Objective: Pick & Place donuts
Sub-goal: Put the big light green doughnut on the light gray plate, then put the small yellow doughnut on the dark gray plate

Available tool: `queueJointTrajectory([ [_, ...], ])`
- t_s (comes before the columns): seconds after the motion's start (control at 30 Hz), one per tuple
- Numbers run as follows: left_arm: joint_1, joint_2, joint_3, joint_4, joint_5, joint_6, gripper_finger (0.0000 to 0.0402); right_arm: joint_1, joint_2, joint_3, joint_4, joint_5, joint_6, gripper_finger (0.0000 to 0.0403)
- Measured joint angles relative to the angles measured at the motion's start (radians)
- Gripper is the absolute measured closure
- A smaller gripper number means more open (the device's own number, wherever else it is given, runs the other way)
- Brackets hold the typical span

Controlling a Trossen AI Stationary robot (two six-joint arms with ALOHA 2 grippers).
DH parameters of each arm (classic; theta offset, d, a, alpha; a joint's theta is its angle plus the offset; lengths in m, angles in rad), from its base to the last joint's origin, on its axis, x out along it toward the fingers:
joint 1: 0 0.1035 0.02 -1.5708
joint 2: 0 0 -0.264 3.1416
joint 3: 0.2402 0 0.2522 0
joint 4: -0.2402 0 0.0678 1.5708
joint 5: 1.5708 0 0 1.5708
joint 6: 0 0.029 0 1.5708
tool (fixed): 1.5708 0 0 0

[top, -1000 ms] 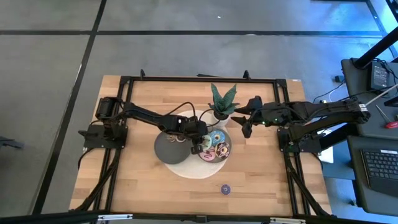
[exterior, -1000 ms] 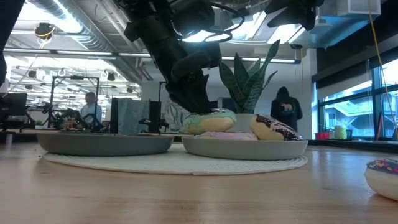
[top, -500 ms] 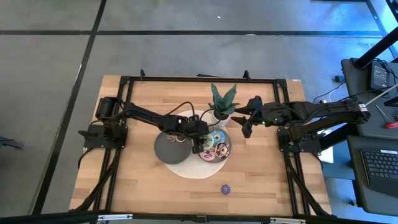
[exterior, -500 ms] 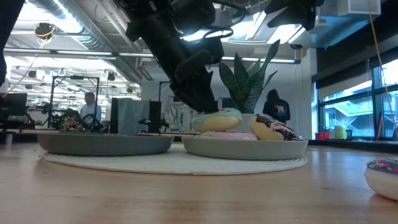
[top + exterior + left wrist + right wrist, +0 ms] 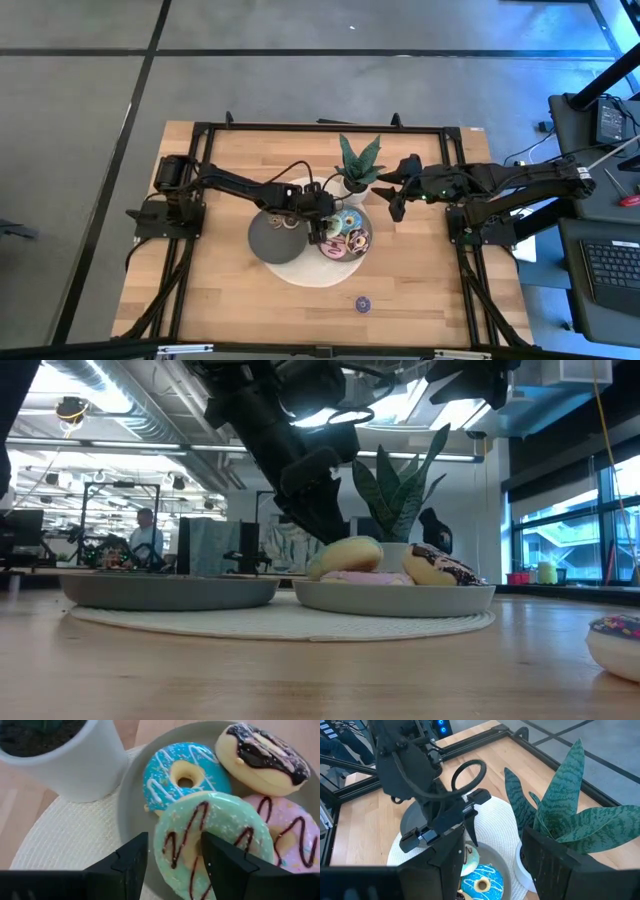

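Several ring donuts lie in a grey dish (image 5: 362, 243) on a round white mat. The left wrist view shows a blue one (image 5: 185, 772), a chocolate-iced one (image 5: 262, 757), a pink one (image 5: 295, 830) and a green one with brown zigzags (image 5: 220, 827). My left gripper (image 5: 322, 228) is down at the dish's left rim, part open about the green donut (image 5: 345, 555). A purple mini donut (image 5: 362, 303) lies alone on the table near its near edge. My right gripper (image 5: 395, 205) hangs open in the air right of the plant, touching nothing. My left gripper stands part open about the green donut's ring on the side nearest the dish's left rim (image 5: 172, 842). One finger (image 5: 131, 862) stands at its outer edge and the other (image 5: 220, 862) over its middle by the hole. The fingers slant down from the table's left. The donut sits tilted, its pale underside facing the near edge, over the pink donut (image 5: 355, 577).
A dark grey dish (image 5: 275, 235) shares the white mat (image 5: 300, 268) just left of the donut dish. A snake plant in a white pot (image 5: 358, 165) stands right behind the donut dish. Bare wood lies on the table's near half and both sides.
My left gripper has risen a little over the dish. The green donut, which lay level on the others, is tipped up, so that its pale underside now faces the near edge instead of its green icing. The right arm has kept still.
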Motion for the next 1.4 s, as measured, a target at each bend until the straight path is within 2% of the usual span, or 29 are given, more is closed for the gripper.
queueJointTrajectory([
  [0.3, 0.016, -0.063, 0.0, 0.016, 0.008, -0.035, 0.022, 0.0, 0.0, 0.0, -0.01, 0.0, 0.007, 0.0205],
  [0.47, 0.015, -0.162, 0.0, 0.017, -0.002, -0.099, 0.0224, -0.025, -0.008, 0.0, -0.13, 0.056, 0.198, 0.0205],
  [0.63, 0.012, -0.264, 0.0, 0.003, -0.001, -0.187, 0.0222, -0.088, -0.014, -0.001, -0.365, 0.062, 0.337, 0.0205],
  [0.73, 0.005, -0.303, 0.0, -0.008, -0.001, -0.213, 0.0221, -0.142, -0.015, -0.002, -0.459, 0.102, 0.366, 0.0205],
  [0.9, -0.005, -0.329, 0.0, -0.002, -0.008, -0.232, 0.0226, -0.252, -0.015, -0.04, -0.458, 0.149, 0.321, 0.0205],
  [0.97, -0.011, -0.329, 0.0, -0.004, -0.008, -0.247, 0.0226, -0.302, -0.015, -0.06, -0.447, 0.132, 0.366, 0.0205],
  [1.13, -0.028, -0.325, 0.0, -0.006, -0.008, -0.248, 0.0223, -0.441, -0.015, -0.135, -0.434, 0.051, 0.342, 0.0205],
  [1.27, -0.028, -0.324, 0.0, -0.007, -0.008, -0.248, 0.0222, -0.545, -0.014, -0.209, -0.31, -0.073, 0.282, 0.0205],
  [1.4, -0.028, -0.324, 0.0, -0.007, -0.008, -0.248, 0.0225, -0.624, -0.001, -0.271, -0.188, -0.121, 0.256, 0.0205],
])
